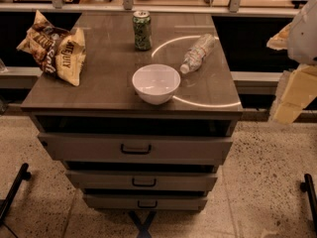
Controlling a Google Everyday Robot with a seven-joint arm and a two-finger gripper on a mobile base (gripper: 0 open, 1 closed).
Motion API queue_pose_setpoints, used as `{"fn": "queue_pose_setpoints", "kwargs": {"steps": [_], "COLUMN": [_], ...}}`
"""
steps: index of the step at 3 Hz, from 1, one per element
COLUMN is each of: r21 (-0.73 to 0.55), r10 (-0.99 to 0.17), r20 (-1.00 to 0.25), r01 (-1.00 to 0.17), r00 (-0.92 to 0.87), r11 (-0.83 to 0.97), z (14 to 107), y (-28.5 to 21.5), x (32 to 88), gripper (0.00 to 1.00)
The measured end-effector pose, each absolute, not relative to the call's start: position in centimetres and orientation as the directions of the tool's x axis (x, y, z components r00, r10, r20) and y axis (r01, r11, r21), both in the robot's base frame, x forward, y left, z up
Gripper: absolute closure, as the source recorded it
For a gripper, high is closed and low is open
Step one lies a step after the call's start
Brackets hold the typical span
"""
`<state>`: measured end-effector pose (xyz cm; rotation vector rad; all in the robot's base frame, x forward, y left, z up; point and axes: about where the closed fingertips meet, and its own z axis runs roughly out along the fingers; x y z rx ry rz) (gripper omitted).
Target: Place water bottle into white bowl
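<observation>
The water bottle [198, 52] is clear and crinkly. It lies on its side on the cabinet top, right of centre, with its cap end pointing toward the white bowl [156, 83]. The bowl stands upright and empty near the front edge, just left of the bottle's cap and apart from it. My gripper [290, 100] shows at the right edge of the view as pale yellowish parts under a white arm housing. It is off the cabinet's right side, apart from both bottle and bowl, and nothing shows in it.
A green soda can [142, 30] stands upright behind the bowl. A crumpled snack bag [55, 48] lies at the left edge of the brown cabinet top [99, 83]. Below are drawers [134, 149] with dark handles. A counter and rail run behind.
</observation>
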<state>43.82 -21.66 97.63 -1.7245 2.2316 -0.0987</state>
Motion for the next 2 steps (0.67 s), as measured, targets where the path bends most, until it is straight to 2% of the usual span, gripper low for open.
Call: {"fn": "queue_pose_setpoints", "kwargs": {"steps": [1, 2], "r21": [-0.252, -0.331], "r10": [-0.954, -0.972], "r20": [-0.205, -0.146], "r01": [-0.93, -0.917], "r00": [-0.22, -0.182], "r11": [0.268, 0.222], "z": [97.7, 97.5], "y": [-21.6, -21.8], "x": [43.9, 45.4], "gripper": [0.0, 0.0]}}
